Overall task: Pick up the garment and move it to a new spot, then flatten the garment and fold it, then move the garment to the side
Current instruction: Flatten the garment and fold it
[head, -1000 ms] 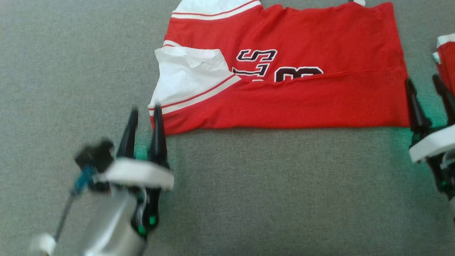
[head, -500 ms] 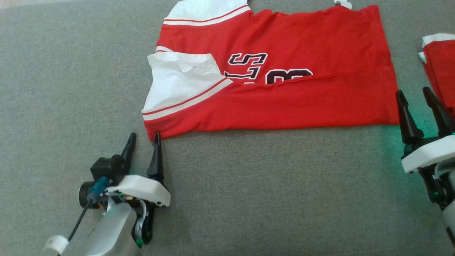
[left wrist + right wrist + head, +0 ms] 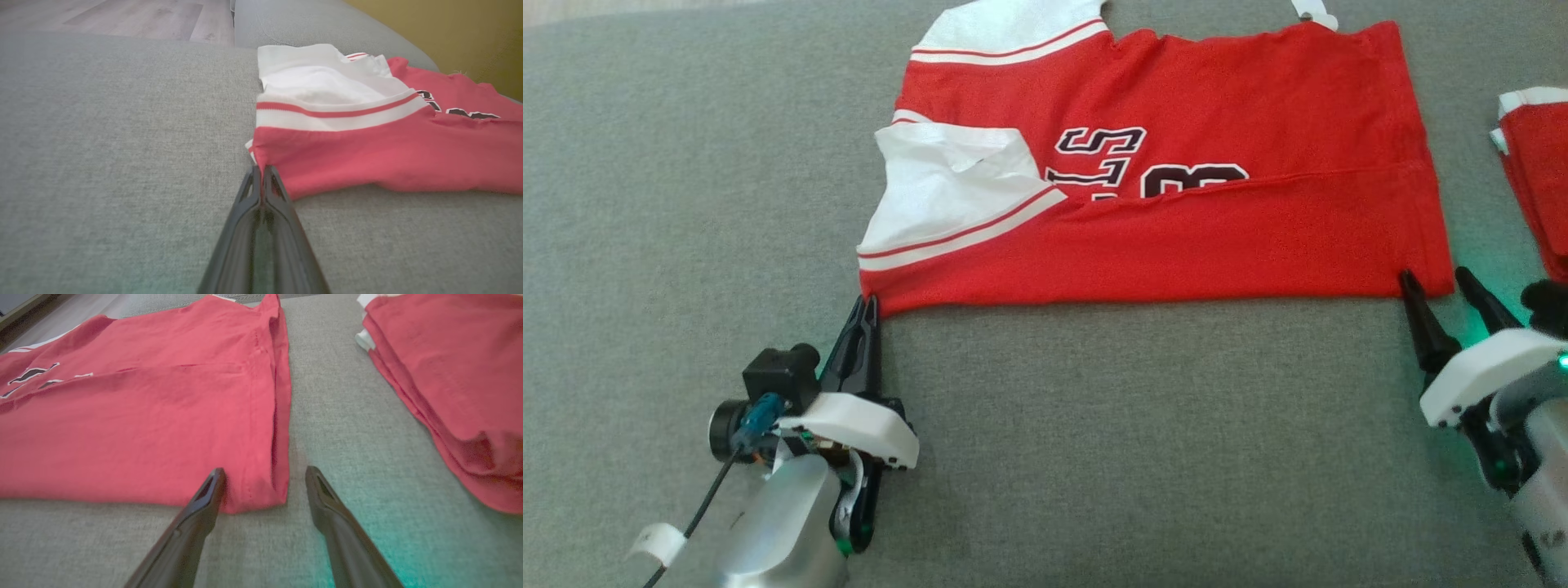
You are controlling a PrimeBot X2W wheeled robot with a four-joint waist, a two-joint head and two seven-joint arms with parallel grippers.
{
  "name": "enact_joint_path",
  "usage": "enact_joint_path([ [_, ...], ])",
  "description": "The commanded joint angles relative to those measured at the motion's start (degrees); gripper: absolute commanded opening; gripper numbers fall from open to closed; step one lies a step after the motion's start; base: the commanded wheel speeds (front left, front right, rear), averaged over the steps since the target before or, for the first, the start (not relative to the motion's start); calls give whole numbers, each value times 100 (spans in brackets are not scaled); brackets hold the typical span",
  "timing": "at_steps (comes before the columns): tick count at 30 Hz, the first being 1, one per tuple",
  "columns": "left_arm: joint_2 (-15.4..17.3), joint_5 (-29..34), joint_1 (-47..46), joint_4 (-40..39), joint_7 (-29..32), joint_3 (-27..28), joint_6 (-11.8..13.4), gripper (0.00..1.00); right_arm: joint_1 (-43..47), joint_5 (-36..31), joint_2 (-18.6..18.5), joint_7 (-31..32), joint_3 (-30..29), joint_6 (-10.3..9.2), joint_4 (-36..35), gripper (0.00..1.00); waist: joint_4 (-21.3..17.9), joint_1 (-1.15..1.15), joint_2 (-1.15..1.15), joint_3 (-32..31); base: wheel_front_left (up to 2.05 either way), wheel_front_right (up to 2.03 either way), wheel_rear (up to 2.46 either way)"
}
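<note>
- Your red-and-white lettered fabric garment [image 3: 1176,245] lies flat and partly folded across the far middle of the grey woven fabric surface [image 3: 1094,449].
- Your left pincer [image 3: 866,309] is clenched on the garment's near-left corner, and the red hem puckers at its tips.
- Your right pincer [image 3: 1433,279] stands released, straddling the near-right corner, with one finger over red cloth and the other over bare surface.
- A folded red cloth pile [image 3: 1535,188] lies further right, apart from the garment.
- Beyond the surface's far edge you can see pale wooden plank floor [image 3: 122,18] and an ochre wall [image 3: 461,36].
</note>
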Motion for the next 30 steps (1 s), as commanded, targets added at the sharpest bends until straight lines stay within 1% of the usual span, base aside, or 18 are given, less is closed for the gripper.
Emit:
enact_joint_path([
  [1,110,74,-116,-203,-67,151,-26,0,-165,60,-36,163,91,-5,62,100,61,0,0,-23,0,0,0],
  [2,103,86,-107,-240,-69,150,-27,0,-187,71,-23,277,123,-5,141,69,88,0,0,-37,0,0,0],
  [3,103,86,-107,-240,-69,150,-27,0,-187,71,-23,277,123,-5,141,69,88,0,0,-37,0,0,0],
  [4,96,101,-97,-280,-71,148,-26,0,-196,91,-17,352,151,-5,187,38,120,0,0,-58,0,0,0],
  [5,94,116,-81,-320,-72,142,-27,0,-197,120,-17,374,158,-5,207,2,147,0,0,-78,0,0,0],
  [6,94,126,-59,-364,-73,140,-28,0,-183,160,-19,412,179,-5,207,0,166,0,0,-100,0,0,0],
  [11,112,154,249,-632,-75,80,-1,0,40,366,-267,453,306,-5,20,0,254,0,0,-345,0,0,0],
  [17,167,69,998,-992,-20,-15,84,0,593,631,-624,427,354,-5,-185,0,437,0,0,-820,0,0,0],
  [21,213,21,1574,-1355,135,-143,181,0,1038,741,-794,394,336,-5,-403,0,564,0,0,-1099,0,0,0],
  [25,302,11,2157,-1871,364,-299,332,0,1534,817,-945,436,246,-5,-555,0,666,0,0,-1304,0,0,0],
  [30,473,-10,2747,-2568,668,-432,527,0,2127,817,-1071,502,22,-5,-728,0,735,0,0,-1426,0,0,0],
])
